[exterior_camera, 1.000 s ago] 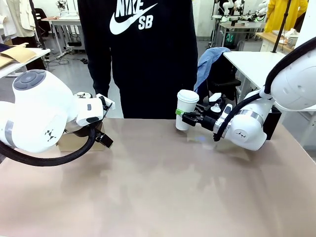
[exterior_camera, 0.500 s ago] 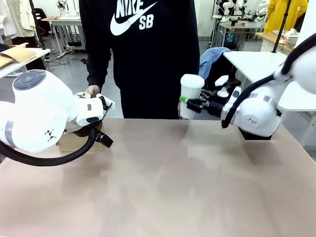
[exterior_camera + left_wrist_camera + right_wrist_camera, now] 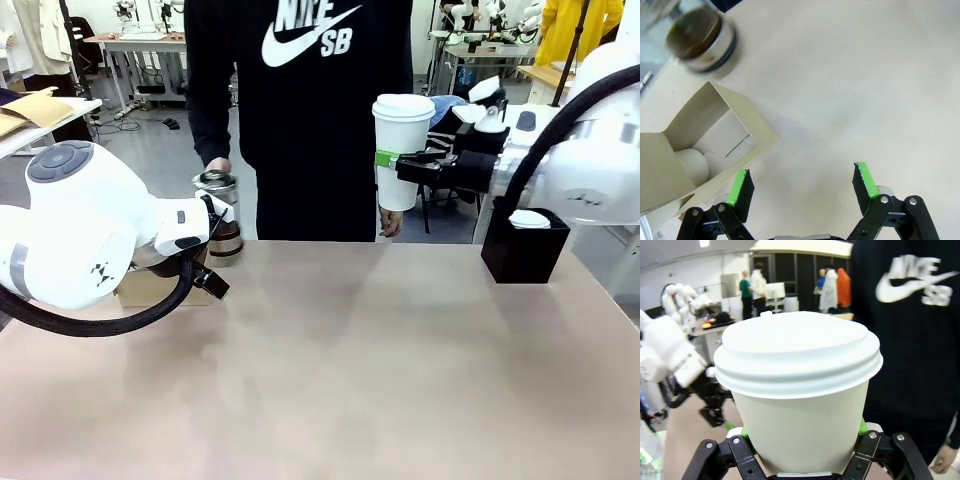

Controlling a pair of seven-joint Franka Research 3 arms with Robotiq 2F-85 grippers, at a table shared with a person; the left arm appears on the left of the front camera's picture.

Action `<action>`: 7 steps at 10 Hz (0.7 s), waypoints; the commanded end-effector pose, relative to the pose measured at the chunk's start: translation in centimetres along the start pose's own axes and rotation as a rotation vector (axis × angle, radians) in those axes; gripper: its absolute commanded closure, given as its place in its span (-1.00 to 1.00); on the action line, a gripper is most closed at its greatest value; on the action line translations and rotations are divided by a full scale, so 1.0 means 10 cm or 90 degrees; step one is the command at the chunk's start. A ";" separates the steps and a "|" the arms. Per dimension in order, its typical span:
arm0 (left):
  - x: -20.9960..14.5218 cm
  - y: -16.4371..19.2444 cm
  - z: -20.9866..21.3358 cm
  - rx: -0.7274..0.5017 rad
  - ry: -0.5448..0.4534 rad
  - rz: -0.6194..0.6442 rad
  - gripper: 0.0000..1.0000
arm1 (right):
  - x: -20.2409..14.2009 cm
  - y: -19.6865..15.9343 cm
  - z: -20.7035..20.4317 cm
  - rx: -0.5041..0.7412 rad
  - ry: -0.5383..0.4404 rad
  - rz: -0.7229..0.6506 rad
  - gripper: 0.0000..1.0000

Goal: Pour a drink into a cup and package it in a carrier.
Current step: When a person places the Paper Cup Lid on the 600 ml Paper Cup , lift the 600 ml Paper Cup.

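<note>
- While the left pincer [image 3: 802, 180] hangs wide open and empty at lower left of the front view, it points down at bare tabletop [image 3: 850, 90] just beside the carrier [image 3: 715, 132]. It looks parked clear, ready to steady the tray.
- Carrier: brown cardboard at the far-left tabletop edge, partly behind the left arm. A pale round thing sits inside; can't tell what. No print visible.
- Drink: dark brown, inside the glass press pot [image 3: 222, 215], just right of the carrier at the far edge. The person's hand [image 3: 215, 165] is on its lid, probably taking it away. Can't tell if the base is down.
- Person's black top [image 3: 310, 120], upper centre: white swoosh, "NIKE" over "SB".
- Cup [image 3: 402, 150]: white, lidded, upright, right of centre, well above the tabletop. Right pincer [image 3: 395, 165] is clamped on its lower half from the side, upright so nothing spills, I'd guess. No writing on it.
- Black box [image 3: 525, 255], right edge: small white round thing [image 3: 528, 218] on top.
</note>
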State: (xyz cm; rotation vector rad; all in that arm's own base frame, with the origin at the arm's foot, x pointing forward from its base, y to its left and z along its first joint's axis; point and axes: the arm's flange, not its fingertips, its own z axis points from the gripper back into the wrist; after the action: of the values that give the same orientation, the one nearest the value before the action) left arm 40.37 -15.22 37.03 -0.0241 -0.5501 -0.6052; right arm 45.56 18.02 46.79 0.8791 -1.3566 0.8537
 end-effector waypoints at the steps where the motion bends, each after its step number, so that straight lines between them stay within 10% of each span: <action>1: 0.00 0.00 0.00 -0.001 0.000 0.001 -1.00 | 0.29 0.17 0.23 0.038 0.013 -0.025 -0.60; 7: 0.00 0.00 0.00 -0.001 0.000 0.001 -1.00 | 0.40 0.25 0.23 0.030 -0.002 -0.011 -0.60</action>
State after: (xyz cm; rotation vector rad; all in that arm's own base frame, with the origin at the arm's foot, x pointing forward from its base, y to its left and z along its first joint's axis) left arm 40.37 -15.23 37.02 -0.0241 -0.5500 -0.6053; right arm 42.68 16.78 50.77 0.9391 -1.3371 0.8793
